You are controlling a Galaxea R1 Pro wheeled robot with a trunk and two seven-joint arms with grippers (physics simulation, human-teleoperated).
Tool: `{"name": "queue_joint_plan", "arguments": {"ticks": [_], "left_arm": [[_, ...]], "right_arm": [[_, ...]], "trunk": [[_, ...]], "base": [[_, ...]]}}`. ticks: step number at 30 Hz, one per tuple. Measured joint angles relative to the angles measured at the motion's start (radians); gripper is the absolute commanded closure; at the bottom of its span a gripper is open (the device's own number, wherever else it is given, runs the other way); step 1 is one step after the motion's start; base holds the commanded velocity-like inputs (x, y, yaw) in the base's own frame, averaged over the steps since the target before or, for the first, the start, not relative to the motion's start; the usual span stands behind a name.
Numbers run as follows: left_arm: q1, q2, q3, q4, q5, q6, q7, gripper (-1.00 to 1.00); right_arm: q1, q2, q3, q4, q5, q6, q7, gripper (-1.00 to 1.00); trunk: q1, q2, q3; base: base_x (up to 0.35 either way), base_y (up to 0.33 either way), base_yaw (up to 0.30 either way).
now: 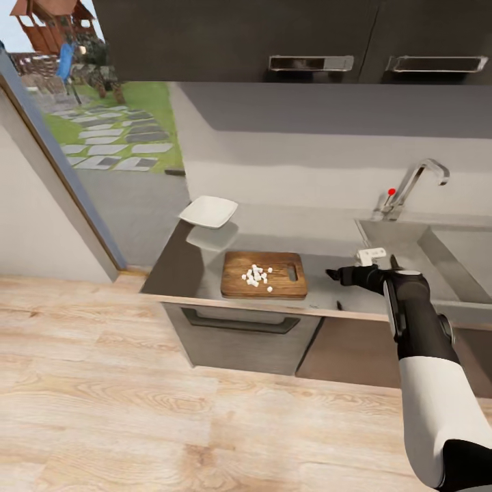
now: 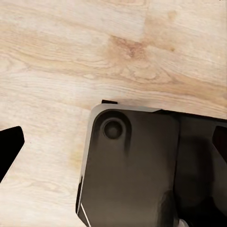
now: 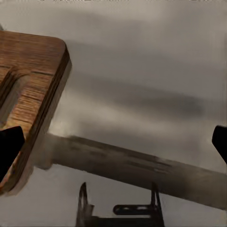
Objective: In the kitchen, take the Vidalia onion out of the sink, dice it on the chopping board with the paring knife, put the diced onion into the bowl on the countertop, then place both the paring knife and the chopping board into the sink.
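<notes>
The dark-brown chopping board (image 1: 263,275) lies on the grey countertop (image 1: 184,270), its slotted end (image 3: 28,90) toward my right gripper. Several white onion dice (image 1: 257,275) sit in a heap on the board's middle. The white bowl (image 1: 208,211) stands behind the board at the counter's far left, with nothing in it. My right gripper (image 1: 333,275) hovers just right of the board, open, its fingertips (image 3: 9,146) wide apart with nothing between them. My left gripper (image 2: 113,146) is open over the wooden floor. The sink (image 1: 465,263) is at the right. The paring knife is out of view.
The chrome faucet (image 1: 417,181) with a red knob (image 1: 391,192) rises behind the sink. The small dark shape at the counter's front edge is my right gripper's reflection. Wall cabinets (image 1: 307,41) hang overhead. A glass door (image 1: 89,137) is at the left.
</notes>
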Motion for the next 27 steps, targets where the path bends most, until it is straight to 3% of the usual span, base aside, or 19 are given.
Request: {"name": "queue_joint_plan", "arguments": {"ticks": [17,27], "left_arm": [[0.0,0.0,0.0,0.004,0.0,0.0,0.0,-1.0],[0.0,0.0,0.0,0.017,0.0,0.0,0.0,-1.0]], "right_arm": [[0.0,0.0,0.0,0.0,0.001,0.0,0.0,-1.0],[0.0,-0.005,-0.006,0.011,0.0,0.001,0.0,-1.0]], "trunk": [[0.0,0.0,0.0],[0.0,0.0,0.0]], "base": [[0.034,0.298,0.0],[0.02,0.049,0.0]]}}
